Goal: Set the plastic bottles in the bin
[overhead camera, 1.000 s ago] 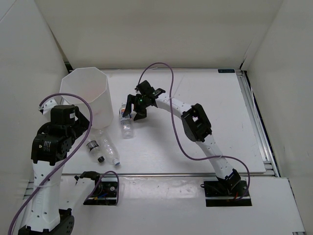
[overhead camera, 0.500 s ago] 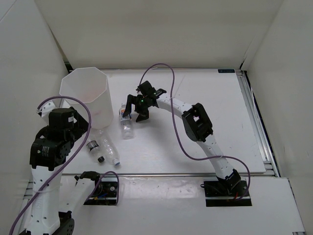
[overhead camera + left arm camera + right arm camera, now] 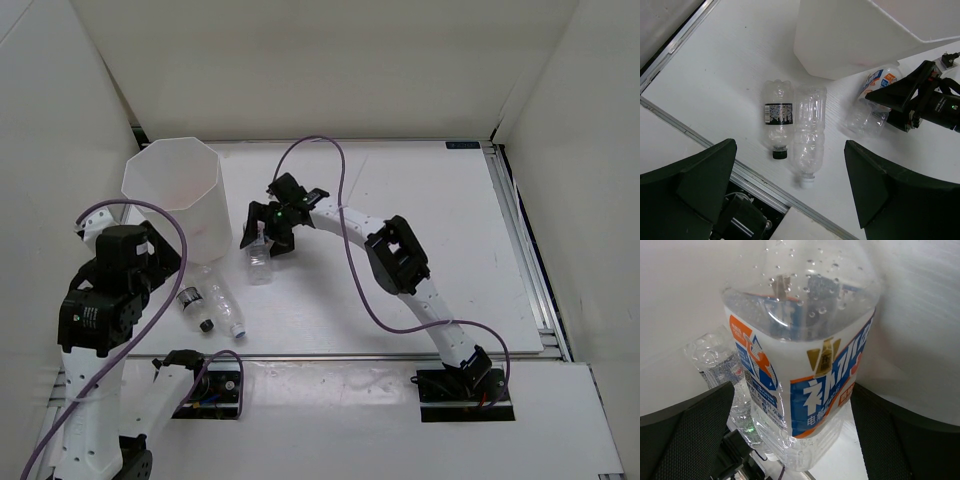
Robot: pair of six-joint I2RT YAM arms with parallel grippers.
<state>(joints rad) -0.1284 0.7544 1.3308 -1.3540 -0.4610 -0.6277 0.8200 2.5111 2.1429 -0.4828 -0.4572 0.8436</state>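
Note:
The bin (image 3: 172, 190) stands at the table's back left. A blue-labelled bottle (image 3: 256, 232) lies just right of it, and my right gripper (image 3: 265, 230) is open with a finger on either side of it. In the right wrist view the bottle (image 3: 800, 380) fills the gap between the fingers (image 3: 690, 435). Its clear end points to the front. A black-capped labelled bottle (image 3: 777, 120) and a clear white-capped bottle (image 3: 810, 135) lie side by side below my left gripper (image 3: 790, 200), which is open, empty and high above them. No red-capped bottle shows.
The bin's base (image 3: 850, 45) sits close behind the two near bottles. The table's front rail (image 3: 700, 132) runs just before them. A black electronics box (image 3: 210, 390) lies past the front edge. White walls surround the table.
My right gripper has moved left, from beside the blue-labelled bottle to astride it. My left arm has barely moved. The bottles have not moved.

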